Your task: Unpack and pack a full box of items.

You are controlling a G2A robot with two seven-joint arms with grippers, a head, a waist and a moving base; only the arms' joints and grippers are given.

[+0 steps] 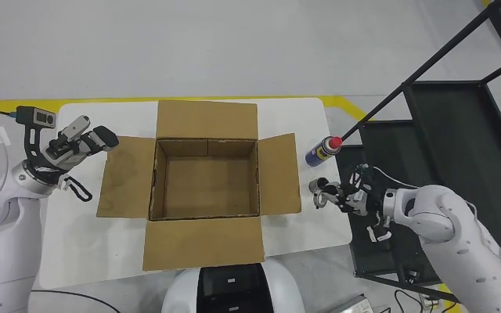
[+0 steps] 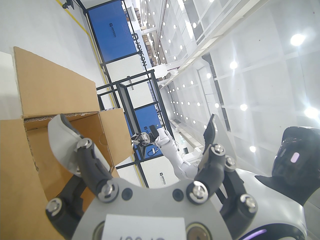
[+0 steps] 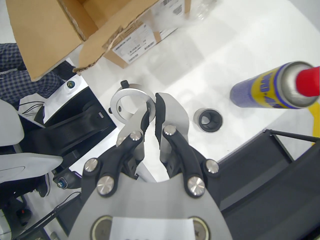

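An open cardboard box (image 1: 207,164) stands mid-table with its flaps spread; its inside looks bare. My right gripper (image 3: 152,101) is shut on the rim of a silver metal ring (image 3: 125,99), near the table's right front corner (image 1: 329,193). I cannot tell whether the ring is lifted. Beside it a small dark sleeve (image 3: 208,120) stands on the table. A blue and yellow spray can (image 1: 322,150) with a red cap stands a little farther back. My left gripper (image 1: 92,133) hangs open and empty by the box's left flap, tilted upward (image 2: 135,123).
The white table (image 1: 78,235) has bare room left of the box. A black metal rack (image 1: 438,117) stands close to its right edge. Something clear and blurred (image 3: 205,3) lies on the table by the box's labelled side wall (image 3: 140,38).
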